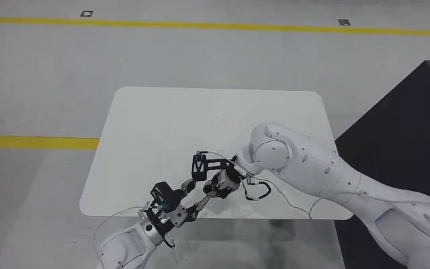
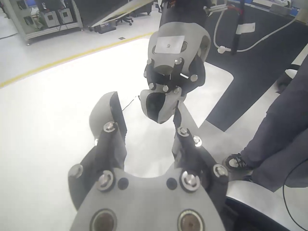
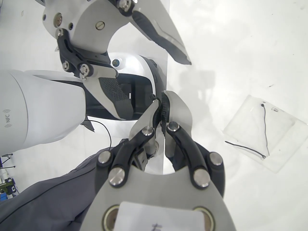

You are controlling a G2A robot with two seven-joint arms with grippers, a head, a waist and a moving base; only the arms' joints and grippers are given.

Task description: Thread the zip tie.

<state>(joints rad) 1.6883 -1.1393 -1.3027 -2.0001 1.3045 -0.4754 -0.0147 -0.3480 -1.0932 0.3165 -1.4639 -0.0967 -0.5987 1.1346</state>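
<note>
Both tools hang over the tabletop (image 1: 201,121) near its 6 o'clock edge in the top view. The right tool (image 3: 160,103) is clamped on the black zip tie (image 3: 154,97), near its head. The left tool (image 2: 146,102), at the right one's 7 o'clock, has its fingers spread apart, close to the right tool's tip.

Right gripper (image 3: 160,102) clamped on a zip tie (image 3: 152,96) right at the table (image 3: 216,25) edge. Left gripper (image 3: 157,88) spread wide just beside it. Spare ties (image 3: 265,131) lie on a clear tray (image 3: 240,121) further in.
</note>
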